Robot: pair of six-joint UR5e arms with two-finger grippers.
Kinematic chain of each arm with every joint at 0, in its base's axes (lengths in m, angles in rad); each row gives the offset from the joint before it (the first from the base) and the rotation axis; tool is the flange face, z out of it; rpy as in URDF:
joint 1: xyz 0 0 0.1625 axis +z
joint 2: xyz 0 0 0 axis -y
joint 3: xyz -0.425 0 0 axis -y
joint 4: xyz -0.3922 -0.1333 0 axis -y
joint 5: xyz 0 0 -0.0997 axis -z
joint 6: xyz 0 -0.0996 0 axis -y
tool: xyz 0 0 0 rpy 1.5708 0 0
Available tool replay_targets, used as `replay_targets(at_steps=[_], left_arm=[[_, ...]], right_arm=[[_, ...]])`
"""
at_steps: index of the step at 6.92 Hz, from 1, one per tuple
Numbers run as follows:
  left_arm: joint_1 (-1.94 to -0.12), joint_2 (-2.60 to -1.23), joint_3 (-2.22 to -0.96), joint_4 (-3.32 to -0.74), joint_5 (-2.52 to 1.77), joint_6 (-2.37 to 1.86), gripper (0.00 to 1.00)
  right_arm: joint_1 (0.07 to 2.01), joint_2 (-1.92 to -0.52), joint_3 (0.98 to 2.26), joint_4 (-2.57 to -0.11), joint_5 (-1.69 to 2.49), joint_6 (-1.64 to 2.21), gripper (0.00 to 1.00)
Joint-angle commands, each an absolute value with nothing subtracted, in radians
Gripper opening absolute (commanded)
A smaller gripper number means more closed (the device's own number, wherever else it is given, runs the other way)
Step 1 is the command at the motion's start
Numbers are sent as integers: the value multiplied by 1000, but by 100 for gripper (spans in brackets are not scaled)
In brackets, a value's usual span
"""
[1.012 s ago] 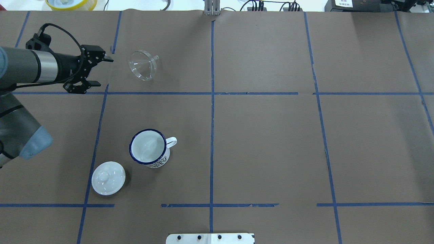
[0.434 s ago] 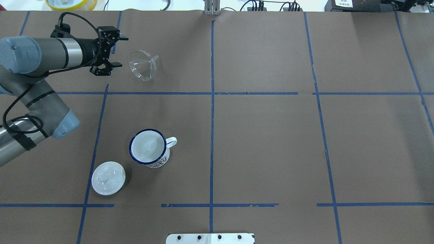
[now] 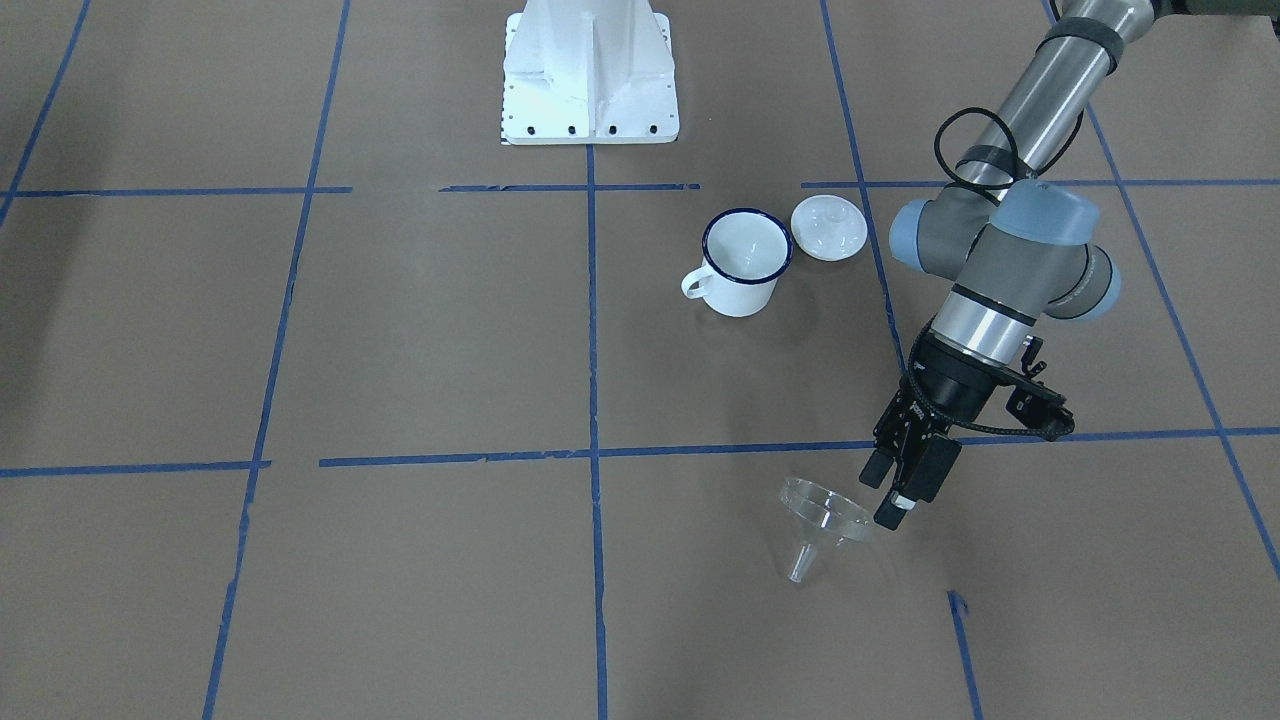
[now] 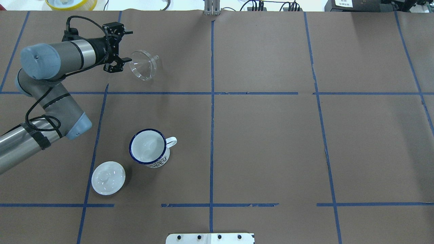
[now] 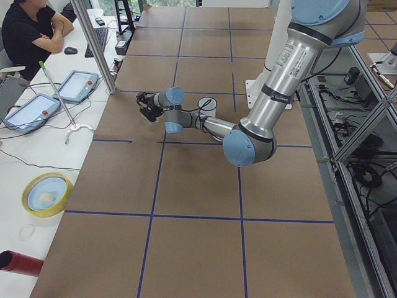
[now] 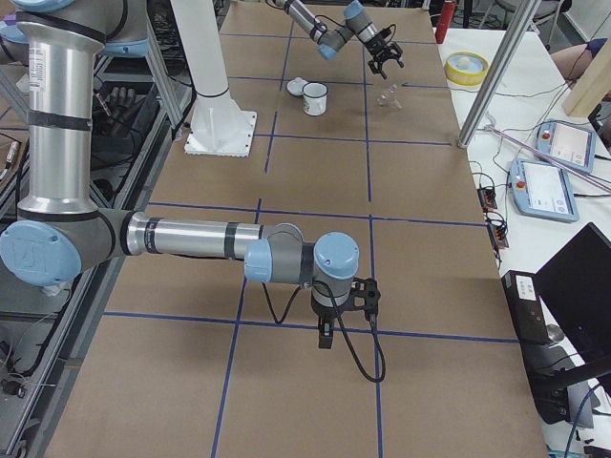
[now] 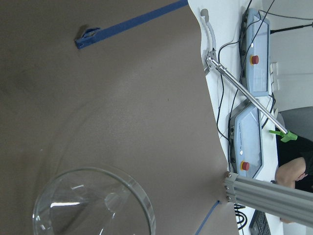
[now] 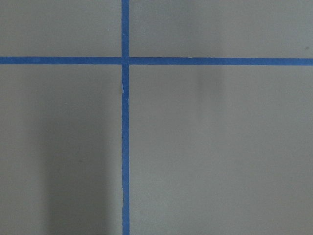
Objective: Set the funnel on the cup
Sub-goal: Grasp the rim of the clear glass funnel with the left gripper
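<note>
Nearest the robot's base, on the brown-papered table [image 4: 271, 142] with its blue tape grid, a round white knobbed lid [image 4: 108, 178] lies left of centre. Just beyond it and a little to the right, close beside it, the white enamel cup [image 4: 148, 147] stands upright. Its dark blue rim is up and its loop handle points right. Well off to the right, at about the same depth, the right gripper [image 6: 325, 341] hangs pointing down above a crossing of tape lines. It shows only in the side view, with its fingers spread. Farther out, in the next grid square past the cup, the clear funnel [image 4: 143, 65] lies tipped on its side on the paper, its wide mouth facing left and its short spout pointing right and away. The left gripper [image 4: 128, 46] reaches in from the left at that depth, low over the table, with its fingers spread wide. The nearer fingertip [image 4: 126, 60] sits just beside the funnel's rim, and I cannot tell whether they touch. Past the far table edge, two teach pendants [image 7: 257, 44] lie on a white bench.
</note>
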State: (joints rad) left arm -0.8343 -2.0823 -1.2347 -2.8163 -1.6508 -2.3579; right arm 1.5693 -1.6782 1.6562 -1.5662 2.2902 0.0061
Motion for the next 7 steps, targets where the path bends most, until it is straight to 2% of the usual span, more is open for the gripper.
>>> replay_targets(at_steps=[1, 3, 7], left_arm=[[-824, -2124, -1172, -2836, -1634, -2370, 100], [-810, -2125, -1163, -2838, -1618, -2370, 100], [-804, -2151, -1092, -2870, -1611, -2370, 70]], right_arm=[[1569, -1678, 1657, -1566, 2290, 6, 100], [1569, -1678, 1657, -1566, 2290, 6, 100], [1569, -1678, 1655, -1566, 2290, 6, 100]])
